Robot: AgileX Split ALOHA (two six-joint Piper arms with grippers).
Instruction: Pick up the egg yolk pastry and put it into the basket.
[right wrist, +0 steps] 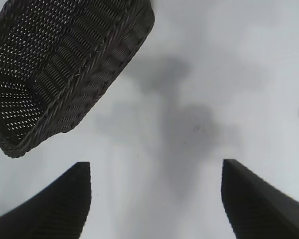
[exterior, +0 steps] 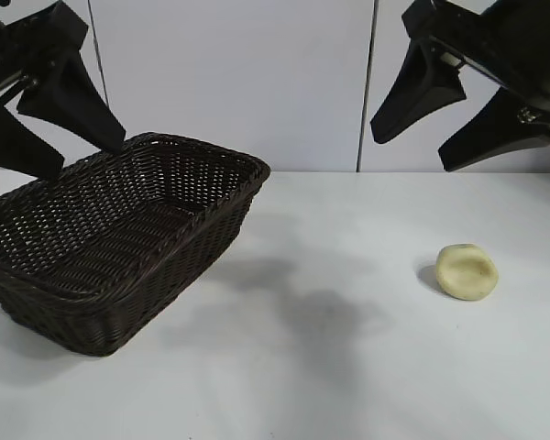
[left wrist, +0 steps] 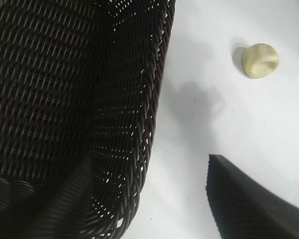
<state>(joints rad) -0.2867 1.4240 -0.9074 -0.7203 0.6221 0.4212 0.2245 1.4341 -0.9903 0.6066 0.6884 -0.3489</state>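
The egg yolk pastry (exterior: 467, 271), a small pale yellow lump with a dent on top, lies on the white table at the right; the left wrist view shows the pastry (left wrist: 260, 60) too. The dark brown wicker basket (exterior: 211, 197) stands at the left and holds nothing; its braided rim (left wrist: 152, 114) runs through the left wrist view, and the basket (right wrist: 89, 74) sits at the far side in the right wrist view. My left gripper (exterior: 84, 158) hangs open above the basket's back corner. High at the upper right, my right gripper (exterior: 411, 152) is open, above and behind the pastry.
A white panelled wall (exterior: 257, 82) closes the back of the table (exterior: 348, 367). Bare white table surface lies between basket and pastry, with soft shadows of the arms on it.
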